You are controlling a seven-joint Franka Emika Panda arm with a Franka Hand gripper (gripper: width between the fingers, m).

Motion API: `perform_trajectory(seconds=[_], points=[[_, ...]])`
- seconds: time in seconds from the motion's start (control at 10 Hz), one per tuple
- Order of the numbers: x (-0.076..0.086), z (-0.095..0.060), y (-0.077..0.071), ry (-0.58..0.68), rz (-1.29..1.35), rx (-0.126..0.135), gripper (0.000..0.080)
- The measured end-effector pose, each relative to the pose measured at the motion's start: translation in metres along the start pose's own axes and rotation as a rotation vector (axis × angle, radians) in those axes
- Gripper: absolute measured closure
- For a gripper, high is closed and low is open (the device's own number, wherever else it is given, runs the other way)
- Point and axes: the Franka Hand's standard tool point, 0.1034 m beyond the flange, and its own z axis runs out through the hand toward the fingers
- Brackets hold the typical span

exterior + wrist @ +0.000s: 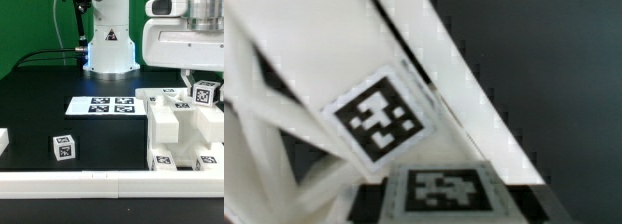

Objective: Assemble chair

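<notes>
My gripper (203,88) hangs at the exterior view's right, shut on a short square block (204,95) that shows a black-and-white tag on its front. The block sits at the top of a cluster of white chair pieces (178,130), slabs and blocks that stand close together. In the wrist view the same tagged block (445,188) lies between my dark fingers (372,205), and my gripper (446,198) closes on its sides. Beyond it a slanted white panel (295,90) carries a larger tag (384,115). Another small tagged block (63,148) stands alone at the exterior view's left.
The marker board (100,104) lies flat in the middle of the black table, in front of the robot base (108,45). A long white border rail (100,184) runs along the front edge. A white piece (3,141) shows at the far left edge.
</notes>
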Motion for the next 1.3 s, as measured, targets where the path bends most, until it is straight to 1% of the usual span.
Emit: perform_trajectory(seconds=[0.1,0.2,0.3,0.5,0.6,0.7,0.8,0.9,1.0,1.1,1.2,1.3], points=[[0.0000,0.0001,-0.0002,-0.001,0.096,0.002,0.0535],[-0.0002,0.0003,-0.0014,-0.006,0.256,0.014,0.0535],[0.0005,0.0004,-0.0012,-0.009,0.327,0.018,0.0535],[0.0002,0.0005,-0.0015,-0.011,0.320,0.020,0.0535],[0.0001,0.0006,-0.0016,-0.011,0.320,0.020,0.0431],[0.0000,0.0006,-0.0016,-0.011,0.320,0.020,0.0256],[0.0000,0.0006,-0.0017,-0.011,0.320,0.020,0.0256],[0.0000,0.0006,-0.0016,-0.010,0.303,0.019,0.0168],[0.0002,0.0004,-0.0016,-0.010,0.252,0.020,0.0155],[0.0029,-0.0020,-0.0015,-0.008,0.087,0.023,0.0155],[0.0010,-0.0028,-0.0013,-0.017,-0.082,0.011,0.0151],[-0.0019,-0.0046,-0.0017,-0.031,-0.284,-0.006,0.0151]])
